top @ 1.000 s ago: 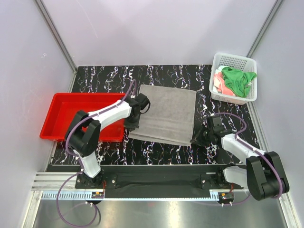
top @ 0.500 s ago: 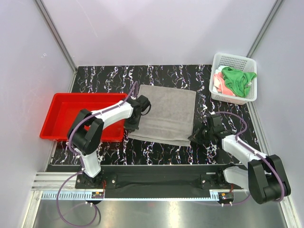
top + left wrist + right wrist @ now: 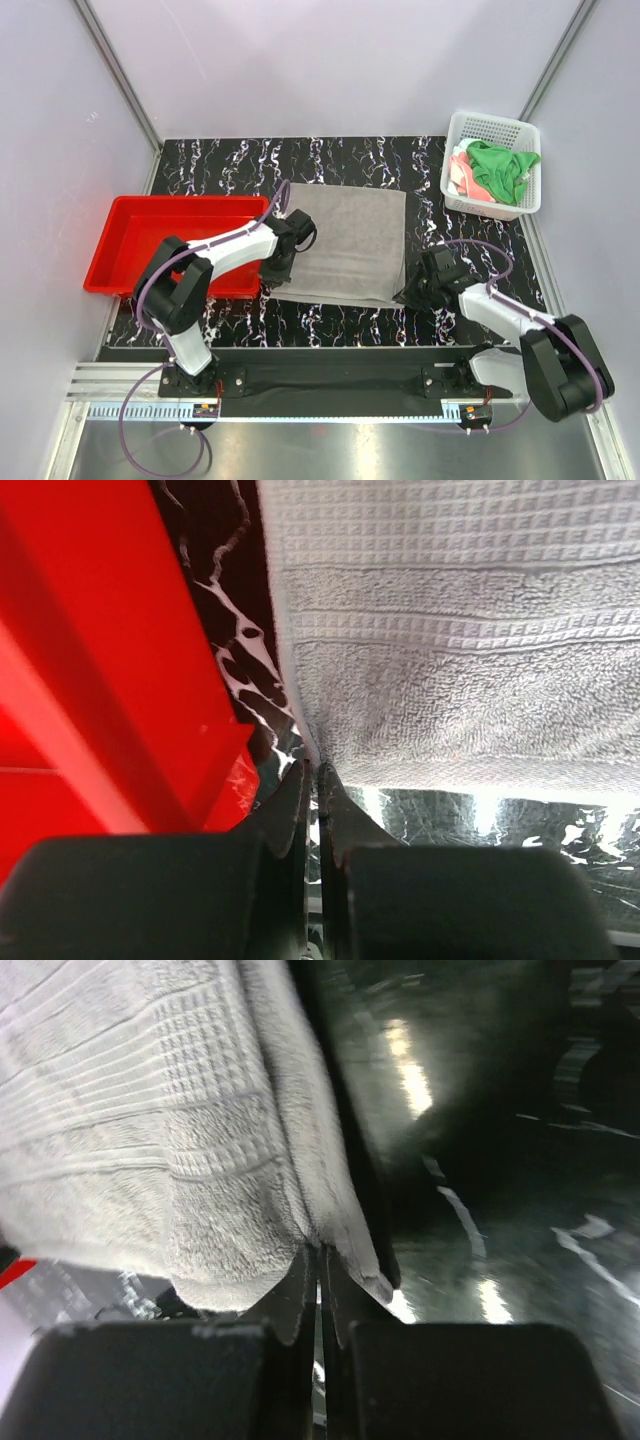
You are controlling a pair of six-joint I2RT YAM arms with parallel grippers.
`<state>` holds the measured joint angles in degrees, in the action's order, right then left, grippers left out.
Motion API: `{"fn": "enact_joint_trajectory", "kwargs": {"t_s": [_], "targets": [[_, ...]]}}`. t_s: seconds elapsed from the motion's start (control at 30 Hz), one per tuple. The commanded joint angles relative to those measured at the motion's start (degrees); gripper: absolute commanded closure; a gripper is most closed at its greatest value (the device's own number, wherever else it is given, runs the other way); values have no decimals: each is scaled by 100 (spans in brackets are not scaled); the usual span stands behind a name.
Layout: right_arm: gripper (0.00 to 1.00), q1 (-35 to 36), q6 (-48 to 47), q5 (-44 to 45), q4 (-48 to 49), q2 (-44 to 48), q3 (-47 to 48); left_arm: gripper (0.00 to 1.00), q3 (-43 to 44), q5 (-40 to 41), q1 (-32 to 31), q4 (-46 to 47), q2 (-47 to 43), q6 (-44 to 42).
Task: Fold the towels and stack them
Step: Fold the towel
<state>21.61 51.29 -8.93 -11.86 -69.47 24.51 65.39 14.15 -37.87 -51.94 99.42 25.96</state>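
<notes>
the grey towel [image 3: 345, 245] lies spread on the middle of the black marbled table [image 3: 230, 165], a little nearer to the front edge than to the far edge. its two near corners are lifted slightly off the table.

the left gripper [image 3: 275, 270] is at the towel's near left corner. in the left wrist view its jaws are pressed together on the thin edge of the grey towel [image 3: 450, 630], and the cloth hangs up and away from them. the right gripper [image 3: 408, 293] is at the near right corner. in the right wrist view its jaws are also closed, with the folded edge of the grey towel [image 3: 150, 1140] pinched between them.

the white basket [image 3: 483, 209] stands at the far right corner of the table, well apart from the grey towel. inside it the bright green towel [image 3: 500, 168] lies crumpled on top and fills most of the right part. the salmon-pink towel [image 3: 466, 178] shows under it on the left side. a pale piece of cloth is seen at the left wall of the basket, but i cannot tell what it is.

the red tray [image 3: 160, 235] sits at the left edge of the table, just beside the left gripper, and nothing is seen lying in it. in the left wrist view its red wall [image 3: 100, 680] is close to the towel's edge, with a strip of table between them.
</notes>
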Motion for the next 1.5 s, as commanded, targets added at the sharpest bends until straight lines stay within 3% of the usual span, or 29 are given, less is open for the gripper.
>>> {"fn": "enact_joint_trajectory", "kwargs": {"t_s": [0.0,0.07,0.33,0.8,1.03,1.23,1.47], "targets": [[100,28,-22,1137,-966,442,71,100,79,-185,-133,290,-19,59],[100,28,-110,1497,-1273,531,124,100,123,-228,-247,369,25,67],[100,28,-66,1613,-1433,329,265,100,-26,-624,-590,887,60,340],[100,28,31,1894,-2558,1120,642,100,211,96,-634,71,-792,489],[100,28,-101,1834,-2541,1489,695,100,273,-245,-634,-158,-1205,507],[100,98,118,1428,-2558,1419,405,100,-1244,-1063,-643,719,-1548,797],[100,116,4,1534,-2585,1269,476,100,-1739,-1213,-669,1177,-1372,823]]}}
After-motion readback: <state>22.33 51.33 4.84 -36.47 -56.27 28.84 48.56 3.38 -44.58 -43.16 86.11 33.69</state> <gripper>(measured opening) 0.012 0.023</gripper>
